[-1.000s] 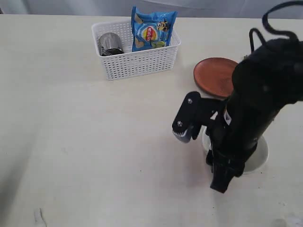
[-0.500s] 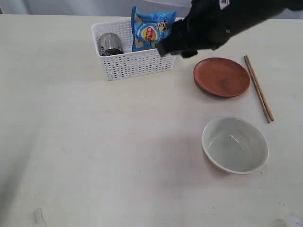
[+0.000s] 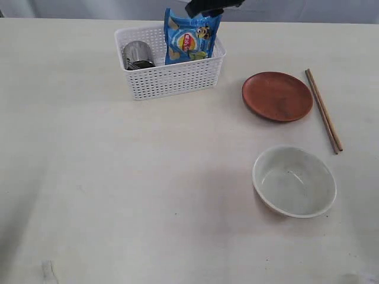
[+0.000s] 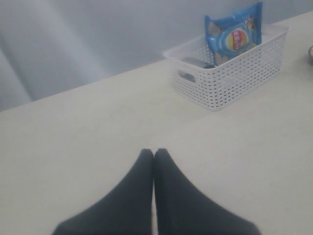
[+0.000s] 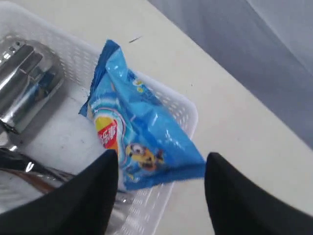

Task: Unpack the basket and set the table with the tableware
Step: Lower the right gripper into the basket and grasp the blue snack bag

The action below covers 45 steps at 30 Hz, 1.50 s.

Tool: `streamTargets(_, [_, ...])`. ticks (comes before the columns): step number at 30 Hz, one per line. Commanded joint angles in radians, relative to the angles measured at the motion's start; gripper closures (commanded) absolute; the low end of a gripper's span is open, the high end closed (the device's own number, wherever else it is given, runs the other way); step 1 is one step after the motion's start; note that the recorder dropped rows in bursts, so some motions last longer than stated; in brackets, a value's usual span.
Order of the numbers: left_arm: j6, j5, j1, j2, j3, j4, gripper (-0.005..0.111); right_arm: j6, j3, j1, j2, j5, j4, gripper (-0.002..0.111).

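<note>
Right wrist view: right gripper (image 5: pixel 160 164), jaws spread, hovers over the snack bag (image 5: pixel 139 122) in the basket (image 5: pixel 190 111) and could grab it instead of the steel cup (image 5: pixel 29 78); left gripper (image 4: pixel 153 153) clenched, empty.

Right gripper (image 3: pixel 204 8) cut off at top edge, steel cup (image 3: pixel 137 56) half hidden by basket (image 3: pixel 172 80) wall

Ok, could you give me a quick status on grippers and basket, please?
Right gripper open over blue snack bag; left gripper shut. White lattice plastic basket holds steel cup. Bag may hinder reach.
</note>
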Motion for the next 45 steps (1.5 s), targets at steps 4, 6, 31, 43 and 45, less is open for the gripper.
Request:
streamTargets(4, [-0.006, 0.001, -0.006, 0.000, 0.003, -0.007, 0.107, -0.257, -0.259, 0.038, 0.210, 0.132, 0.011, 0.056])
streamTargets(6, [-0.006, 0.001, -0.006, 0.000, 0.003, -0.007, 0.107, -0.273, -0.313, 0.037, 0.255, 0.154, -0.008, 0.056])
streamTargets(31, [-0.006, 0.001, -0.006, 0.000, 0.003, -0.007, 0.107, -0.517, -0.446, 0.116, 0.336, 0.171, -0.211, 0.047])
streamTargets(43, [-0.006, 0.001, -0.006, 0.000, 0.003, -0.007, 0.107, -0.507, -0.446, 0.116, 0.397, 0.104, -0.222, 0.062])
streamTargets(45, [-0.006, 0.001, -0.006, 0.000, 0.003, -0.007, 0.107, -0.507, -0.446, 0.116, 0.406, 0.104, -0.222, 0.077])
